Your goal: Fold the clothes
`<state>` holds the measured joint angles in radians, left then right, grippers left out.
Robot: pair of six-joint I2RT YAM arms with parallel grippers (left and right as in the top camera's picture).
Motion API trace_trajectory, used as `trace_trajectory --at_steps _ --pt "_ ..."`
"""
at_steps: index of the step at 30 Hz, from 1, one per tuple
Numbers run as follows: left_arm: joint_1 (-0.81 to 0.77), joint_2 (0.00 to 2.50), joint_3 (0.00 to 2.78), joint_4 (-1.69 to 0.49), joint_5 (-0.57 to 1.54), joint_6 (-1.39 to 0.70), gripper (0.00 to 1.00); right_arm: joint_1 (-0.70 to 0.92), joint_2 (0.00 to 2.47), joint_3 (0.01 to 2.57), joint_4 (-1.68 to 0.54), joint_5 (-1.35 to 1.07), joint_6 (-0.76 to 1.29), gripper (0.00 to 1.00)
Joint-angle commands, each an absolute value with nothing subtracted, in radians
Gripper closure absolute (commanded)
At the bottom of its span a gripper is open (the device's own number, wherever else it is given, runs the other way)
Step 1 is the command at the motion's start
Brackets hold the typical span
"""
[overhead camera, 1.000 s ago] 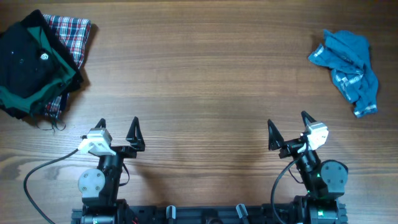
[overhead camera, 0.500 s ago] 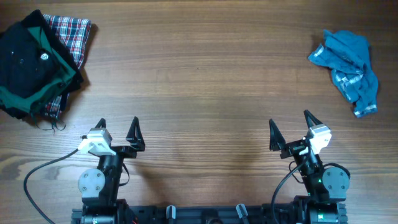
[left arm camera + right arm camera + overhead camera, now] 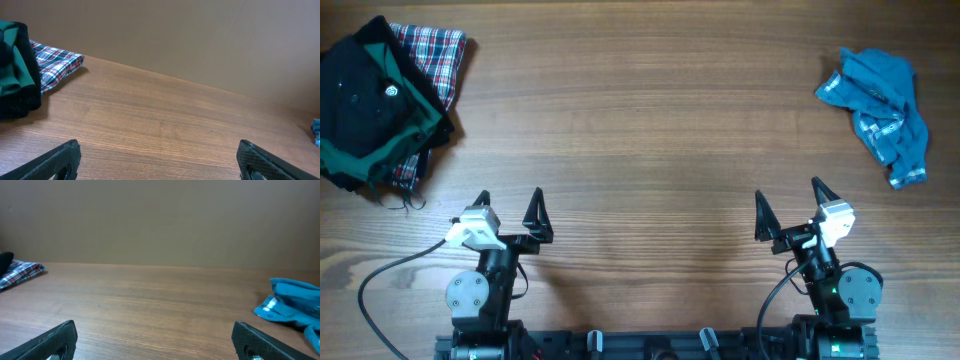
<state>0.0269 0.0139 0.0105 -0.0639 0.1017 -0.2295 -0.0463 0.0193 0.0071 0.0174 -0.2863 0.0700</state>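
A black shirt with a small round white logo lies folded in a pile at the far left, on top of green and plaid cloth. A crumpled blue garment lies at the far right; the right wrist view catches its edge. My left gripper stands open near the front edge, with only bare wood between its fingers. My right gripper is open too, empty, at the front right. Both are far from the clothes.
The wooden table spreads wide between the two heaps. A plain wall rises behind its far edge. The arm bases and a cable sit along the near edge.
The right gripper has drifted slightly to the right and toward the front. The left arm and the clothes have not moved.
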Motion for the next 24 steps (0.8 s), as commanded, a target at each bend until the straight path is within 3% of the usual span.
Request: trace_trajectory --at_steps 1,24 --pt "0.023 0.007 0.006 -0.069 0.096 -0.217 0.00 -0.046 0.007 0.006 0.018 -0.262 0.086 0.00" --pt "0.023 0.007 0.006 -0.069 0.096 -0.217 0.00 -0.046 0.099 0.006 0.021 -0.263 0.078 0.00"
